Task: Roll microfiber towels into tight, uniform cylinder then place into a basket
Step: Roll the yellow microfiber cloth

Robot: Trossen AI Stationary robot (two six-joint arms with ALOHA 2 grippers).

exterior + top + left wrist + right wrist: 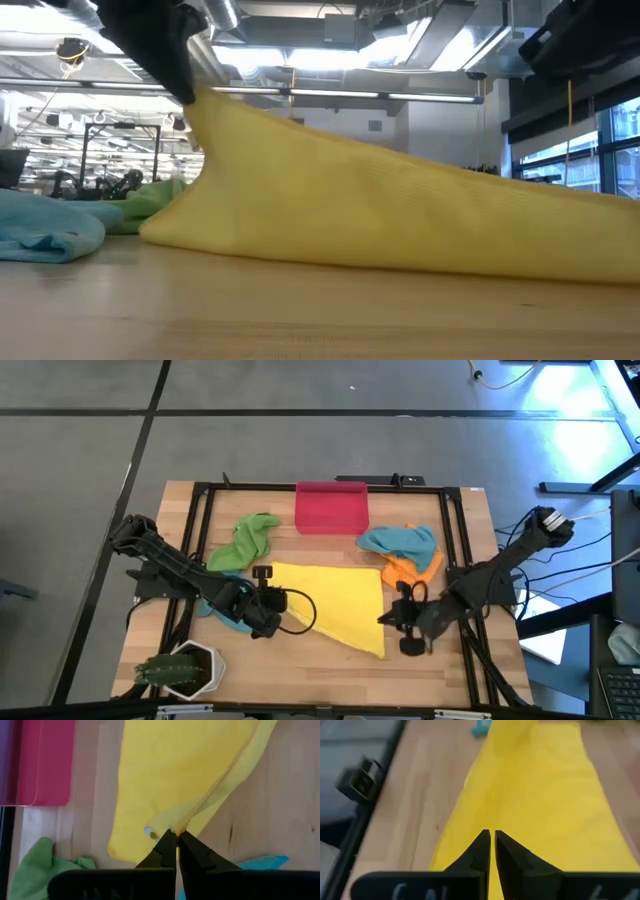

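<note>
On the counter (330, 670), the left claw (268, 603) pinches the yellow towel (335, 605) at its left corner (lifted edge). The basket (331, 507) sits behind. The right claw (395, 616) clamps the towel's right edge.

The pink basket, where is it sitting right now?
In the high view the basket sits at the table's far edge, middle, between the green towel and the teal towel.

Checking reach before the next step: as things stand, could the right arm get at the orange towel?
Probably yes. The orange towel lies beside the right end effector, toward the basket, nothing between. But that end effector is shut on the yellow towel, so it must release first.
</note>
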